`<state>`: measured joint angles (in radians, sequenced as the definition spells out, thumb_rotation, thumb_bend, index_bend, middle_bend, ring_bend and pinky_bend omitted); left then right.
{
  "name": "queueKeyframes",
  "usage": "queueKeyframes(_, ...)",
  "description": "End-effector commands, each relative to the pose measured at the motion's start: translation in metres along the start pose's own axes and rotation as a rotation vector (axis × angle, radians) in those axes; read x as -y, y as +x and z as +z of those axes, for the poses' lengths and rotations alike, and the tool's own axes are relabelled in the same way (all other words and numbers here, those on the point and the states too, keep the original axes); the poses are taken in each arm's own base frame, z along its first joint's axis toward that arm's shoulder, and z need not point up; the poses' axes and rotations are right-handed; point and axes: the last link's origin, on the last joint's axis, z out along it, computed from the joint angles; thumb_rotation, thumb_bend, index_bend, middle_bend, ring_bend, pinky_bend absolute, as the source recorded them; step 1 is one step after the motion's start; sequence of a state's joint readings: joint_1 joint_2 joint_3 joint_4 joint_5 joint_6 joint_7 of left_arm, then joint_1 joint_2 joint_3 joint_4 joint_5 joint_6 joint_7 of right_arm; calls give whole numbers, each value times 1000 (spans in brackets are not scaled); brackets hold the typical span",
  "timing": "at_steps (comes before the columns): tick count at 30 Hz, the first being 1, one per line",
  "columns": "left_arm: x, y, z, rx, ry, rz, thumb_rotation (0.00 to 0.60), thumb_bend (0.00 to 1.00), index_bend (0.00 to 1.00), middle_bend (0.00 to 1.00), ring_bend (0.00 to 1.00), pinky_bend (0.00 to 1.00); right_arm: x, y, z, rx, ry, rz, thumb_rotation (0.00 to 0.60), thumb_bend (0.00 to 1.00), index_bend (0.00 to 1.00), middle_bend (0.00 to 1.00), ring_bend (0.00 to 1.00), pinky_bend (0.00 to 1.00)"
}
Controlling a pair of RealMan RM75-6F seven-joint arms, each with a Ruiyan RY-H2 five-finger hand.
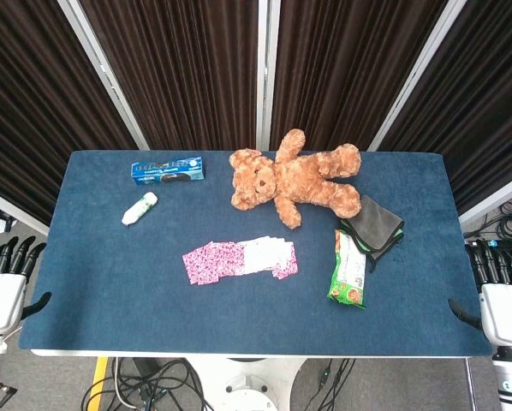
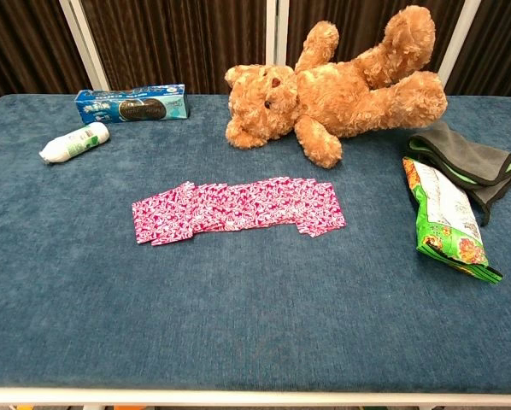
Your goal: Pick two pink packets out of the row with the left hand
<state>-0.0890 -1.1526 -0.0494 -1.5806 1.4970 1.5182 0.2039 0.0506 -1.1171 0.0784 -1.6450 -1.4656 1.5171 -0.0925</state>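
Note:
A row of several overlapping pink patterned packets (image 1: 239, 259) (image 2: 238, 209) lies flat in the middle of the blue table (image 1: 119, 300). My left hand (image 1: 6, 278) hangs off the table's left edge with its fingers apart and nothing in it, well away from the packets. Off the right edge, my right hand (image 1: 500, 291) is likewise held apart from everything, fingers spread. The chest view shows neither hand.
A brown teddy bear (image 1: 294, 180) lies behind the row. A blue box (image 1: 168, 171) and a white bottle (image 1: 139, 208) sit at the back left. A green snack bag (image 1: 348, 270) and a dark folded cloth (image 1: 374, 224) lie to the right.

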Motion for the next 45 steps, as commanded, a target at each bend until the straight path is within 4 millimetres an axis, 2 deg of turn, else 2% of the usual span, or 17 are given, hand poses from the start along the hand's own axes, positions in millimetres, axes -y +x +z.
queueKeyframes(1,0,0,-1,12,5,-13,600,171,133,78,4,123,-1,-2,-2,19,-8,8,600,101,0,0,0,0)
queueKeyframes(9,-1,-1,-1,12,-10,-19,600,170,133,78,4,130,0,6,-1,-7,-4,13,600,101,0,0,0,0)
queueKeyframes(15,-4,-1,2,21,-31,-44,600,171,131,79,18,250,1,10,0,-11,-11,48,600,101,0,0,0,0)
queueKeyframes(17,-6,-1,4,18,-40,-47,600,171,129,87,117,342,1,10,0,-9,-6,48,600,101,0,0,0,0)
queueKeyframes(19,-8,-3,7,17,-48,-40,600,178,128,168,283,484,-1,11,0,-12,-8,39,600,101,0,0,0,0)
queueKeyframes(22,-17,-9,10,94,-56,-43,600,227,116,533,669,873,-3,12,1,-12,-14,22,600,101,0,0,0,0)
queueKeyframes(24,-26,-10,13,157,-91,-33,600,292,108,711,803,963,-3,14,3,-23,-14,15,600,101,0,0,0,0)
queueKeyframes(25,-30,-10,15,170,-113,-10,600,332,108,774,826,975,-3,15,3,-29,-14,15,600,101,0,0,0,0)
queueKeyframes(27,-40,-11,22,169,-182,61,600,391,109,825,849,984,-3,16,4,-37,-15,24,600,101,0,0,0,0)
queueKeyframes(30,-58,-16,36,159,-274,125,600,459,118,844,855,974,-3,18,7,-36,-20,31,600,101,0,0,0,0)
queueKeyframes(36,-99,-40,62,247,-397,97,600,484,126,853,855,952,1,16,10,-30,-16,19,600,101,0,0,0,0)
queueKeyframes(45,-147,-78,80,366,-498,80,600,506,128,853,854,952,2,17,12,-25,-25,11,600,101,0,0,0,0)
